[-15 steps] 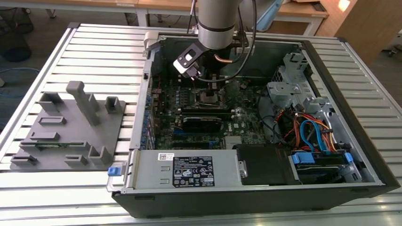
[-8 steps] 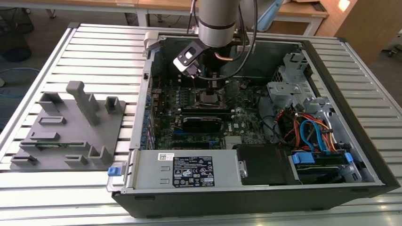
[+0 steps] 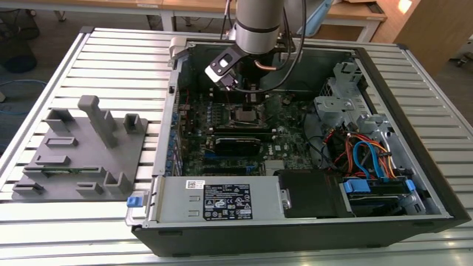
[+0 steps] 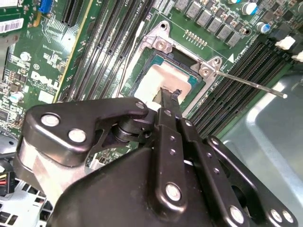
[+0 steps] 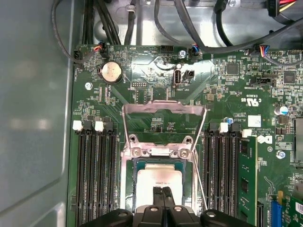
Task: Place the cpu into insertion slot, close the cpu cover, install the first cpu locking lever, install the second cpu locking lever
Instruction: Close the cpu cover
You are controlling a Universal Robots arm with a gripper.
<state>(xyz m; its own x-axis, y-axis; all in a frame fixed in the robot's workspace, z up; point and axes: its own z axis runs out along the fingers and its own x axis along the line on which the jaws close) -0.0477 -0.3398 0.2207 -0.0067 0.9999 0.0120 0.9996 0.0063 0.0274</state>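
Lying directly beneath the end effector (image 5: 161, 189) is the cpu (image 5: 147, 183)

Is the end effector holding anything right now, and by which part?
Nothing is held: the end effector's closed tips sit over the cpu, which lies in the insertion slot.

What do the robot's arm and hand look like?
The arm is a fat silver-grey tube with a dark ring around it, and black cables loop beside it. Its hand is shiny black metal, built from flat linked bars dotted with round silver bolts. It ends in two skinny black fingers.
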